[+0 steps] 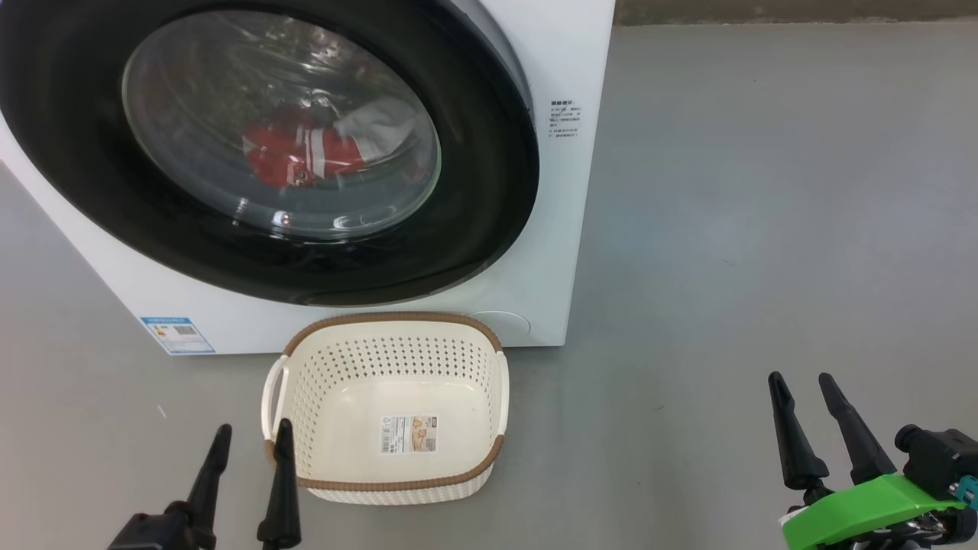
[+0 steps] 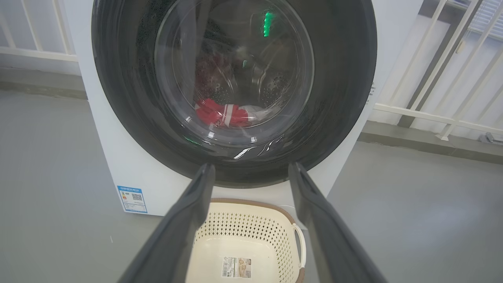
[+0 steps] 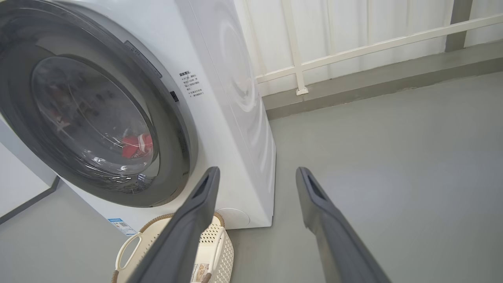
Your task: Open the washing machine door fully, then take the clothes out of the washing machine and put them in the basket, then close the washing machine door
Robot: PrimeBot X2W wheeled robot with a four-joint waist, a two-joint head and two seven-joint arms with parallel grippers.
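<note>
The large round washing machine door [image 1: 206, 145], a glossy black rim around a bulging clear glass window, appears shut against the front of the big white boxy washing machine [image 1: 558, 229]. Behind the glass, low in the drum, lie the soft bright red clothes [image 1: 302, 156] with white stripes and a white panel. On the grey floor [image 1: 726, 229] just in front of the washing machine, below the door, stands the small cream-white perforated plastic basket [image 1: 390, 319] with a brown woven-look rim. It holds nothing but the label sticker on its bottom.

The left end effector [image 1: 254, 425] has its two dark fingers spread apart and grips nothing. It sits in front of the washing machine, just beside the basket's left handle. The right end effector [image 1: 801, 376] is likewise apart and bare, well off to the right of the washing machine.

The first step, opening the door, seems not yet begun. The next move calls for an end effector to reach the door's rim and pull it outward. Which side carries the catch is not plain.

The head view gives both end effectors together and the basket's whole outline. The left wrist view faces the door squarely, adding the drum's perforated wall and green glints [image 2: 267, 23] on the glass. The right wrist view adds the washing machine's right side panel and a white railing [image 3: 353, 51] behind it.
</note>
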